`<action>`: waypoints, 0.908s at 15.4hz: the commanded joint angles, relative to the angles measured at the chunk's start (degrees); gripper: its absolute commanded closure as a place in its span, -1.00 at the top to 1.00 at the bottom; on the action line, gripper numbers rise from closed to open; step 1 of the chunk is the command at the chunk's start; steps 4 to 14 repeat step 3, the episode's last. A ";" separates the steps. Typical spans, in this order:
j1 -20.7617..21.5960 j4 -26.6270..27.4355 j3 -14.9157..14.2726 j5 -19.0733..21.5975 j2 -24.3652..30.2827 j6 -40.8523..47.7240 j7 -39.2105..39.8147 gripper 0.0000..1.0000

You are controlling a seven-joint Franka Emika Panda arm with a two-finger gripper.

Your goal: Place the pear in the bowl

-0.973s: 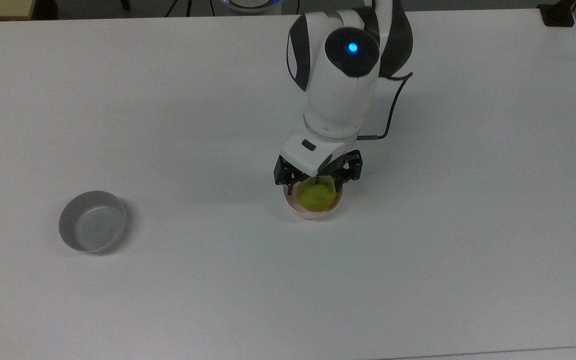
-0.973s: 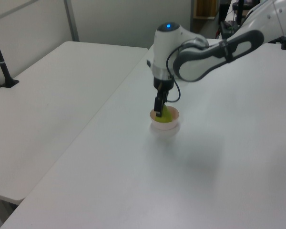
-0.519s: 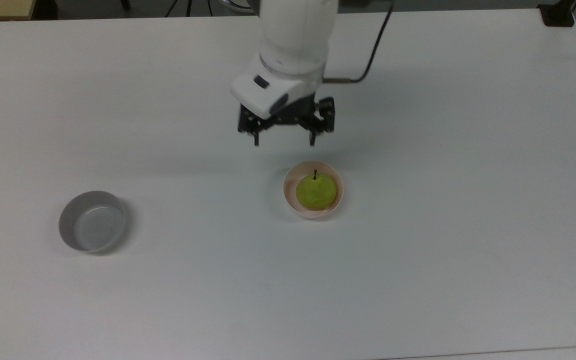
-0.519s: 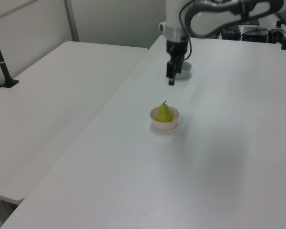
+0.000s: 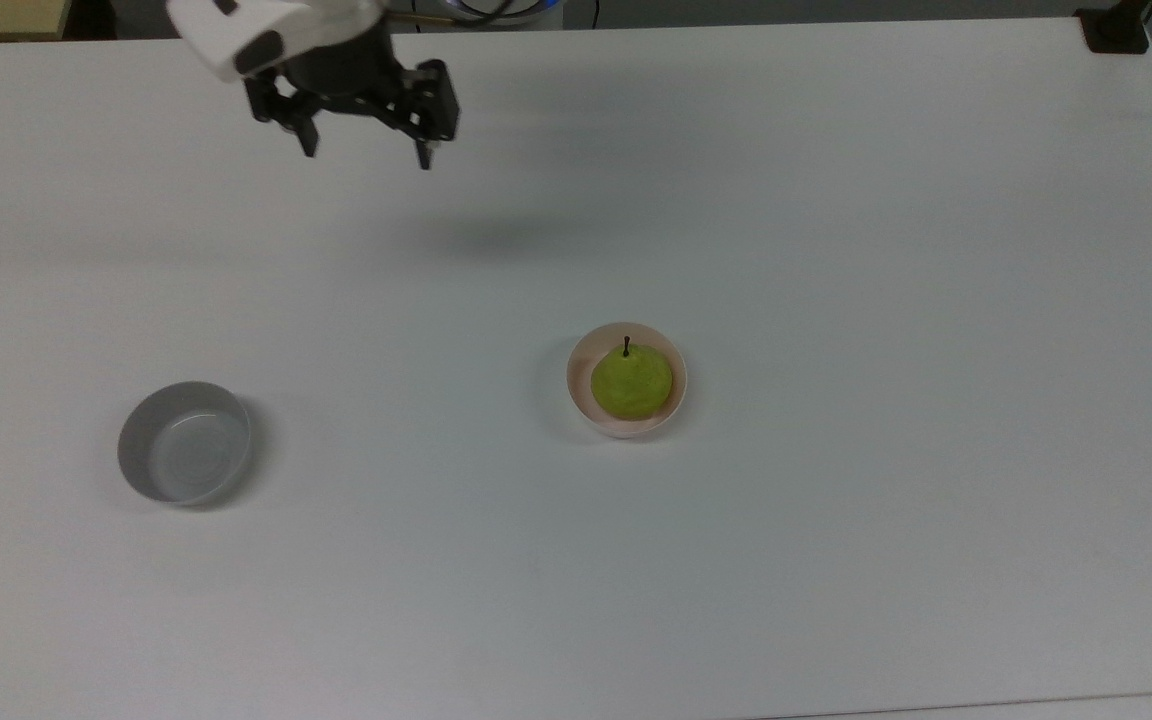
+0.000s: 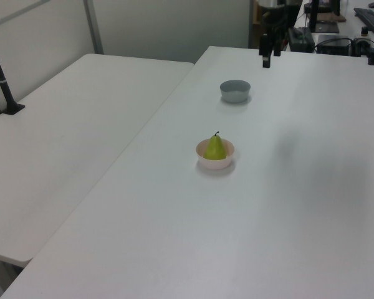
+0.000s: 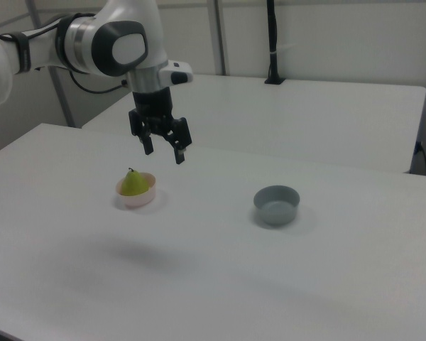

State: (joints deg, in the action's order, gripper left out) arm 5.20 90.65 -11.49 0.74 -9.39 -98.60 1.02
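Already the job looks finished: across a broad white surface (image 5: 836, 560), one robot arm (image 7: 92, 39) hangs well clear of the work, its single claw (image 5: 364, 155) spread wide and carrying nothing. Seen from above, the claw sits high near the top view's upper left, well apart from both bowls; the right view shows it hovering in the air above and just behind the pink bowl's side of the surface, fingers pointing down with open space between them.

Two bowls stand on the surface, well apart from each other. One is the grey bowl (image 5: 184, 442), empty, toward the top view's left. The other is the pale pink bowl (image 5: 626, 424), near the middle, and it holds the only pear (image 5: 632, 384) in sight. That pear stands upright inside the bowl, its stem pointing up and its yellow-green body ringed by the pink rim; the left view confirms the fruit rises above the wall while its base sits within.

By these pictures, nothing appears left of the placing itself. At most the arm may need to settle somewhere out of the way. The count: one surface in use, one arm, one claw, two bowls, one pear.
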 commanded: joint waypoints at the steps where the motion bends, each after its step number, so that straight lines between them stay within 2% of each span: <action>1: -3.79 3.31 2.70 -1.88 2.62 0.08 0.21 1.00; 14: -3.79 3.13 2.70 -1.88 2.62 0.25 -0.14 1.00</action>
